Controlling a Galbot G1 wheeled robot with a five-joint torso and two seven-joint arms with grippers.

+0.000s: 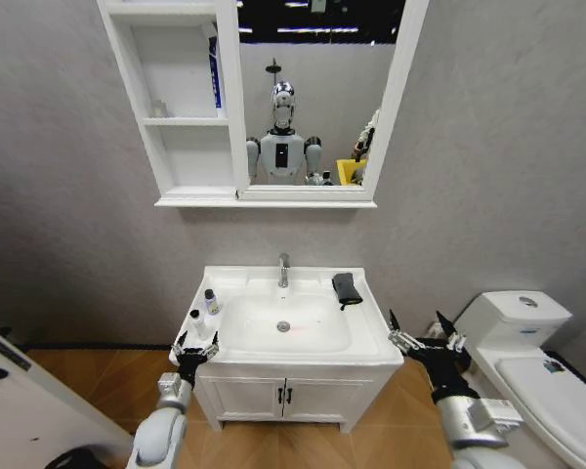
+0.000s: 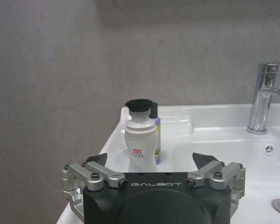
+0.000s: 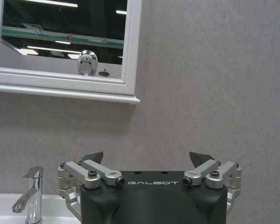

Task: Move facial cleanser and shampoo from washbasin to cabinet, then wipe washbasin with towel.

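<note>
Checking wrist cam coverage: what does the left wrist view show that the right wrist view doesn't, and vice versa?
Left wrist alone: two bottles standing on the washbasin ledge ahead of the open left pincer, and the bowl with its overflow hole.

Right wrist alone: the mirror frame corner above the open right pincer.

Both: the chrome faucet, grey wall, basin edge.

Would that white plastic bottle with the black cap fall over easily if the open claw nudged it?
Probably: the white plastic bottle with the black cap stands tall and narrow on the washbasin edge. Its smooth sides may slip in the left gripper.
</note>
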